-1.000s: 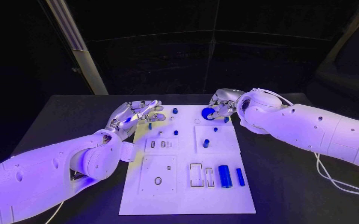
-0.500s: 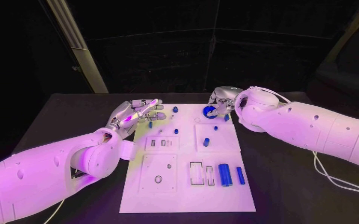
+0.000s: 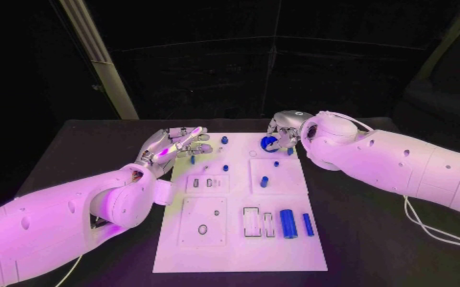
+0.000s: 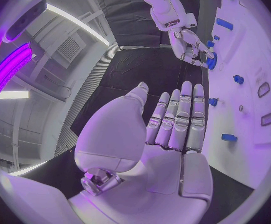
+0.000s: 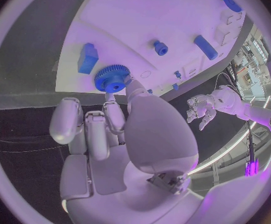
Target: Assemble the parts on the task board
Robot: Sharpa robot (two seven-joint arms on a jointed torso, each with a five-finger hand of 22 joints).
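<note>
Pinching blue gear (image 5: 112, 79), right hand (image 5: 113, 134) fingertips.

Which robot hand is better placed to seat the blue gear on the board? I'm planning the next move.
Right. The right robot hand already pinches the blue gear over the task board's far end. The left robot hand is open at the board's left edge, holding nothing.

blue gear (image 3: 269, 143) partly hidden by right hand (image 3: 282, 131), far parts too small
</note>
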